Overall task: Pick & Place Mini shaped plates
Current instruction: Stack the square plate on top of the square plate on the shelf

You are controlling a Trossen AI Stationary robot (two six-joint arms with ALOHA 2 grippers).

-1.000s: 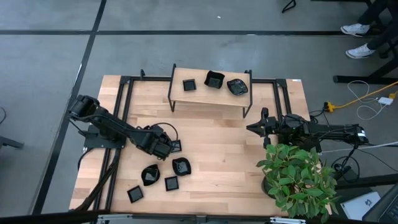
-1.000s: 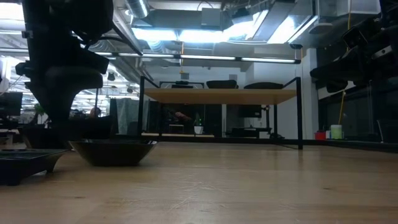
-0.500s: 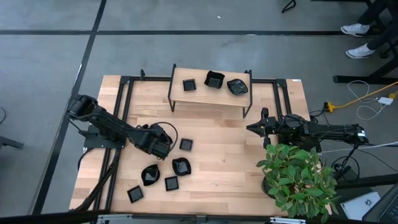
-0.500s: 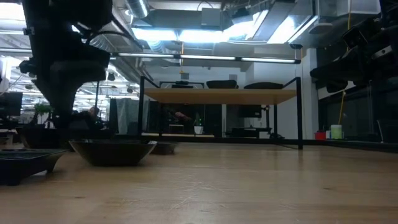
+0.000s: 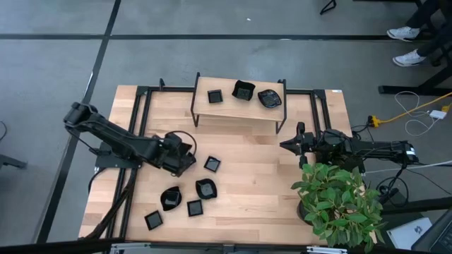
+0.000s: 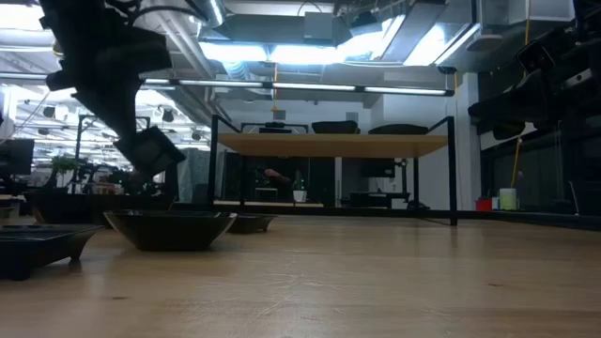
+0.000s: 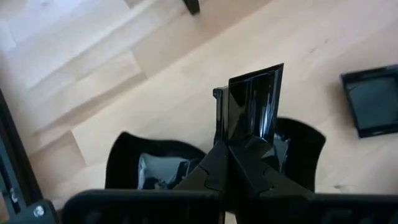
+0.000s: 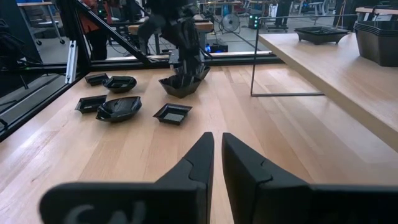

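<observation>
The left gripper (image 7: pixel 239 142) has its fingers pressed together on what looks like a small square plate (image 7: pixel 252 102). It's pinched by one edge and stands upright, its face running on in line with the fingers rather than lying flat. The gripper hangs clear of the table (image 5: pixel 268 183), over its left half.

Just below and beyond the held plate sit two wavy plates (image 7: pixel 152 168), one to either side of the fingers. Another square plate (image 5: pixel 212 164) lies flat just past them, toward the middle of the table. Two more small squares lie nearer the front edge.

The shelf (image 5: pixel 240 111) stands at the back of the table with three plates (image 5: pixel 243 90) already on it. I'd guess that's where this one belongs. From the gripper it lies back and to the right, well apart and higher up. The move turns on that: the arm has to carry the plate up and across, then tip it from on-edge to flat before letting go.

The left arm is clearly nearer the loose plates. The right gripper (image 5: pixel 286 145) waits beside the shelf's right-hand post, fingers close together with nothing between them.
</observation>
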